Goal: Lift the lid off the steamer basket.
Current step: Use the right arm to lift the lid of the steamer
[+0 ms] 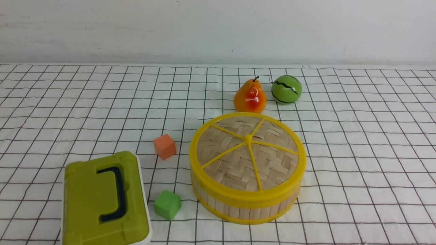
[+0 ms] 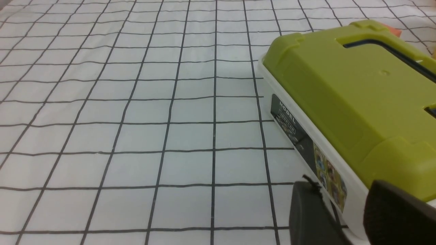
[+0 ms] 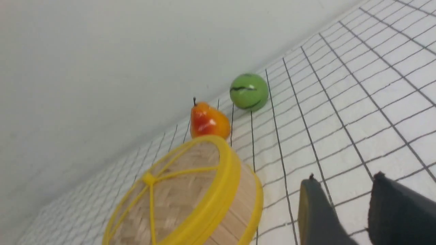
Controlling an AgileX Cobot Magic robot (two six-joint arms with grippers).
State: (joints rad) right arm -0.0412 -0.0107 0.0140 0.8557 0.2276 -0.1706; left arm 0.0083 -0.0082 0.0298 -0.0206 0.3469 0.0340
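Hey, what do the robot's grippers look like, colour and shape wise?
Only the fingers show, in the wrist views. The left gripper has two broad, matt dark grey fingers with rounded tips, one with a small frayed bit. The right gripper looks alike. No arms, cables or markings are visible.

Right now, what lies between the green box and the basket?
In the front view, two cubes: the green cube sits squarely in the gap, the orange cube a bit farther back.
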